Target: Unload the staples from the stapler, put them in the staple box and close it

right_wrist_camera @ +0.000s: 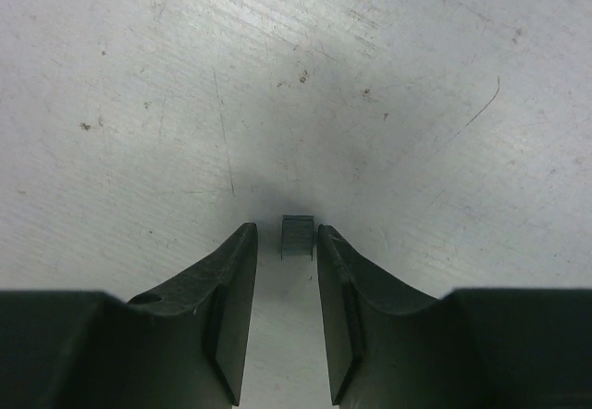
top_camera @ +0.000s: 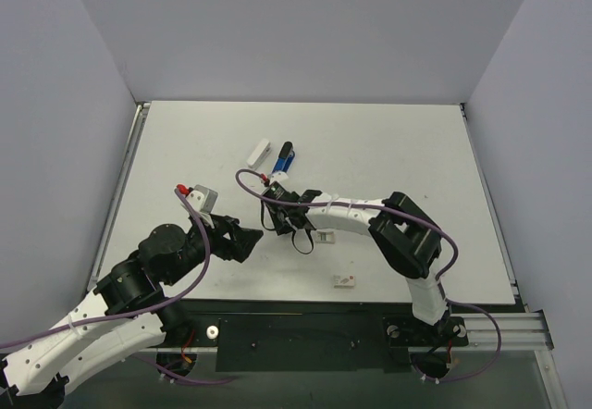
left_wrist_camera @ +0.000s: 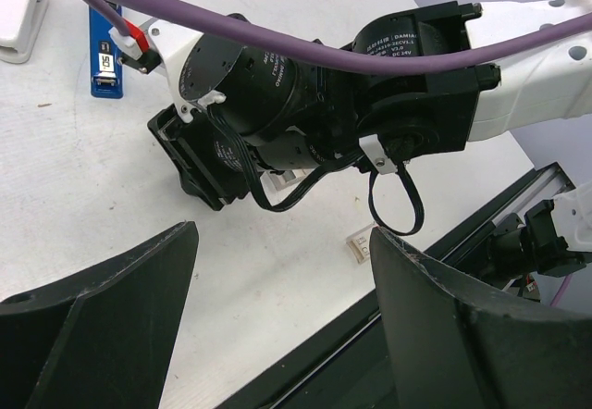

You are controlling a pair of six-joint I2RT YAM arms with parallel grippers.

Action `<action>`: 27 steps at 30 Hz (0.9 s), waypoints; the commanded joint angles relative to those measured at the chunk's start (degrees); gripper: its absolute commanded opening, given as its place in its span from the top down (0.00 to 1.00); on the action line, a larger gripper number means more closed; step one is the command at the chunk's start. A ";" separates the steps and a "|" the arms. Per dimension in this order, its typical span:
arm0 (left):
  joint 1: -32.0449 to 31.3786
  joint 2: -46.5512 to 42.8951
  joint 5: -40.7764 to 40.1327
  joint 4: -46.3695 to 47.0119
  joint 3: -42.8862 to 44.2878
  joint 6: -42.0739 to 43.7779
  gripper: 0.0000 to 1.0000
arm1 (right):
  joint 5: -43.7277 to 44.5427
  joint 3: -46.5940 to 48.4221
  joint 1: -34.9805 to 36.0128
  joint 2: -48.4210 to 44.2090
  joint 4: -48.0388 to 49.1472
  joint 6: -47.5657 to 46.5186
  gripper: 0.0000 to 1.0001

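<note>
A tiny grey strip of staples (right_wrist_camera: 297, 238) lies on the table right between the tips of my right gripper (right_wrist_camera: 286, 231). The jaws are open, a narrow gap on each side of the strip, not touching it. In the top view the right gripper (top_camera: 275, 222) points down at the table's middle. The blue stapler (top_camera: 284, 158) and a white stapler (top_camera: 258, 153) lie side by side behind it; both also show in the left wrist view (left_wrist_camera: 104, 43) (left_wrist_camera: 20, 11). My left gripper (top_camera: 248, 241) (left_wrist_camera: 284, 233) is open and empty, just left of the right wrist.
Two small pale pieces lie on the table, one (top_camera: 325, 237) under the right forearm and one (top_camera: 344, 281) near the front edge. One also shows in the left wrist view (left_wrist_camera: 361, 242). The right arm's cable (left_wrist_camera: 398, 205) loops low over the table.
</note>
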 commanded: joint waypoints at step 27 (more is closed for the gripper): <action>-0.13 1.68 0.08 2.28 1.83 0.26 0.14 | 10.51 -9.66 1.64 -18.07 -6.83 5.53 0.97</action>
